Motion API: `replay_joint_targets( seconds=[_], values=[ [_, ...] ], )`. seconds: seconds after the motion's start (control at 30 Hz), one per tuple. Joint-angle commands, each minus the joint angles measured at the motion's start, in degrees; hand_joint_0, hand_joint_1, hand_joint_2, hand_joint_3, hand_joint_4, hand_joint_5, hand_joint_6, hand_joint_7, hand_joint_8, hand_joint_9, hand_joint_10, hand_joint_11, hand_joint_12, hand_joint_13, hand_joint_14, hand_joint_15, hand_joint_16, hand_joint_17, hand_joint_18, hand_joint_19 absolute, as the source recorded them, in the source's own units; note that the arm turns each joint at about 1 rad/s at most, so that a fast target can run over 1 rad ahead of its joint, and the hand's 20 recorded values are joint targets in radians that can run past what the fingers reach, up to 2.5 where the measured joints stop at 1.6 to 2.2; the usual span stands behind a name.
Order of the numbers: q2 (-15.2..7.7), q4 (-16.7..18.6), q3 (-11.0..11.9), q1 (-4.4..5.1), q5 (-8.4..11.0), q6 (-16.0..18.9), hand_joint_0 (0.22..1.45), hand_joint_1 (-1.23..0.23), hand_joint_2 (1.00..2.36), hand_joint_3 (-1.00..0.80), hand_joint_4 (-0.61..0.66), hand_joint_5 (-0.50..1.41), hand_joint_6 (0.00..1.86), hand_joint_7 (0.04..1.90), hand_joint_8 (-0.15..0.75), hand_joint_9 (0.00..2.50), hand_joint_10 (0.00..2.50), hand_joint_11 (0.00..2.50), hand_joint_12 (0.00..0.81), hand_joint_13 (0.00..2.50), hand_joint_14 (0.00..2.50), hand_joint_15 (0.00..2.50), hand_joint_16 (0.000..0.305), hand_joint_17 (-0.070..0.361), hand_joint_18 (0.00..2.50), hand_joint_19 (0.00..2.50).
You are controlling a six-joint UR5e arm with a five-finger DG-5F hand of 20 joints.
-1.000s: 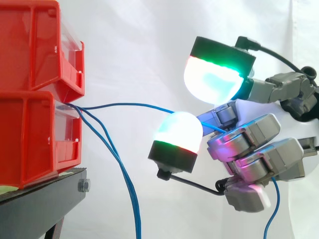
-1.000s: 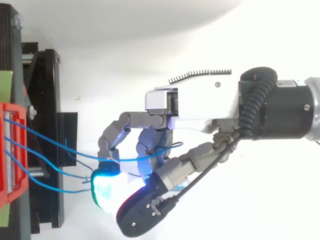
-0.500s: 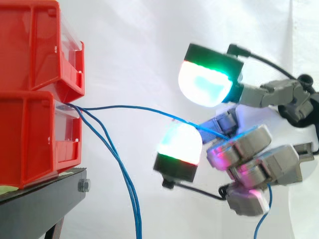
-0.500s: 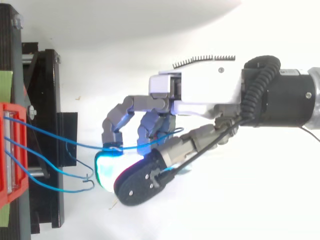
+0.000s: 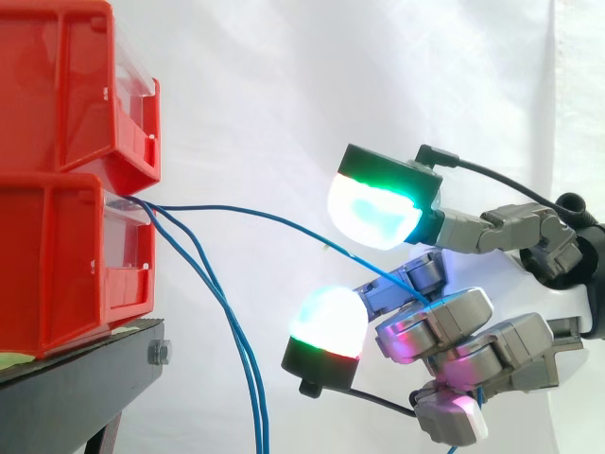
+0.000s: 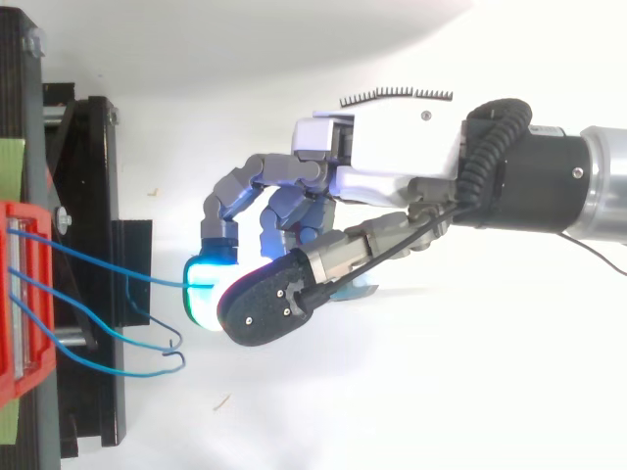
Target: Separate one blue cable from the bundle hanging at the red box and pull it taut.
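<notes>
1 blue cable (image 5: 265,215) in hand (image 6: 392,171) — 2 hang.

The scene is viewed level from the side at close range, with red bins (image 5: 57,236) at the left edge and the hand (image 5: 463,326) at the lower right. It is also viewed from overhead, looking down. Bins, hand and blue cable (image 5: 255,214) are shared by both views.

A black metal stand (image 5: 76,383) sits at the left, a silver hex bolt (image 5: 159,354) on its front edge, with a plain white cloth curtain (image 5: 284,76) hanging behind.
</notes>
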Motion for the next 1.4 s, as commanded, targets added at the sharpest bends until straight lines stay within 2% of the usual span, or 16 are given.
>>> replay_joint_targets(
  seconds=[0.0, 0.23, 0.77, 1.03, 1.2, 1.37],
  values=[
    [0.04, 0.47, -0.02, -0.07, -0.17, 0.06, 0.52, -0.53, 1.00, -0.50, 0.27, -0.25, 0.85, 0.85, 0.380, 0.81, 1.04, 1.27, 0.362, 1.41, 0.45, 1.48, 0.048, 0.109, 1.16, 0.81],
    [0.13, 0.47, -0.02, -0.16, -0.52, -0.29, 0.53, -0.53, 1.00, -0.50, 0.26, -0.24, 0.86, 0.85, 0.376, 0.83, 1.03, 1.30, 0.361, 1.41, 0.44, 1.50, 0.048, 0.107, 1.17, 0.83],
    [1.36, -0.50, 0.07, -2.18, -0.52, -0.82, 0.62, -0.60, 1.01, -0.27, 0.23, -0.22, 0.89, 0.90, 0.363, 0.87, 1.00, 1.35, 0.345, 1.42, 0.45, 1.52, 0.045, 0.101, 1.16, 0.86],
    [2.59, -0.59, 0.07, -1.83, -0.17, -1.26, 0.62, -0.64, 1.01, -0.14, 0.22, -0.21, 0.92, 0.87, 0.410, 0.89, 1.18, 1.19, 0.393, 1.44, 0.56, 1.44, 0.052, 0.117, 1.23, 0.80],
    [2.94, -1.20, 0.15, -1.65, -0.17, -1.70, 0.62, -0.66, 1.01, -0.11, 0.19, -0.20, 0.93, 0.87, 0.417, 0.91, 1.19, 1.19, 0.395, 1.45, 0.55, 1.44, 0.052, 0.117, 1.24, 0.80],
    [2.94, -2.78, 1.38, -1.65, -0.17, -1.96, 0.64, -0.71, 1.01, -0.09, 0.11, -0.20, 0.92, 0.90, 0.393, 0.93, 1.15, 1.24, 0.387, 1.46, 0.53, 1.47, 0.051, 0.115, 1.23, 0.80]
  ],
)
